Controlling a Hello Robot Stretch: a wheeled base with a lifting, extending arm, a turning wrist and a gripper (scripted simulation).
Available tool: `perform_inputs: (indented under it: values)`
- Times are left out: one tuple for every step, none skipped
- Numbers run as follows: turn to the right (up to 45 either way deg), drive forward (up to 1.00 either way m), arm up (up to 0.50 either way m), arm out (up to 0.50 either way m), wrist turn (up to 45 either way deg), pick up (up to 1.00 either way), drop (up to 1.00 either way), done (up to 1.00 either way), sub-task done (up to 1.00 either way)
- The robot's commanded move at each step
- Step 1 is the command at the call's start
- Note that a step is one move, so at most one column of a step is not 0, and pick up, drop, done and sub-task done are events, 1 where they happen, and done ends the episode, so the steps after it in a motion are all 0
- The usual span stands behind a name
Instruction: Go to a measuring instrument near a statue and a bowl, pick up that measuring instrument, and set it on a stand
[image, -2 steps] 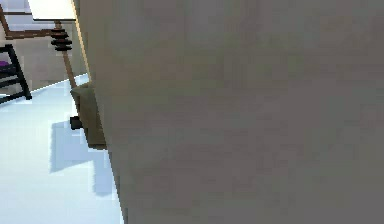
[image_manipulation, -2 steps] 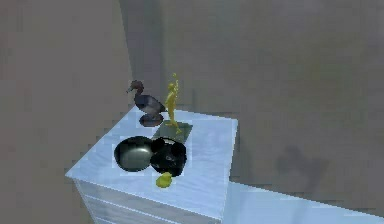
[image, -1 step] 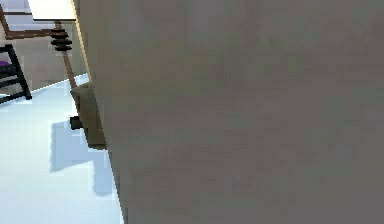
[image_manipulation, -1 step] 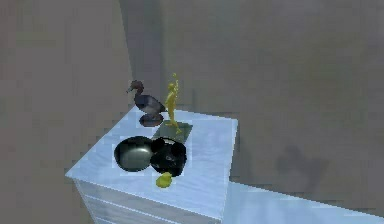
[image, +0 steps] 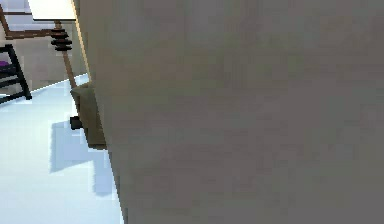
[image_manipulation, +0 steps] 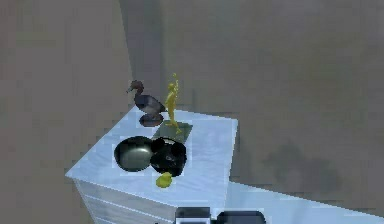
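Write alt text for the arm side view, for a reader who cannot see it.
A white cabinet top against a grey-brown wall carries a dark bird statue, a slim golden figure statue, a dark bowl, a second dark round object beside it and a small yellow item.

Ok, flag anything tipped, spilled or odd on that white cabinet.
Nothing stands out. The dark bird statue, gold statue and dark bowl sit upright on the cabinet; a small yellow thing lies by the bowl.

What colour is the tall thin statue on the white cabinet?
Golden yellow statue, clearest in the arm side view.
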Motion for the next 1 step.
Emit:
perform_inputs:
  values:
    - [0.0,0.0,0.0,0.32,0.0,0.0,0.0,0.0,0.0]
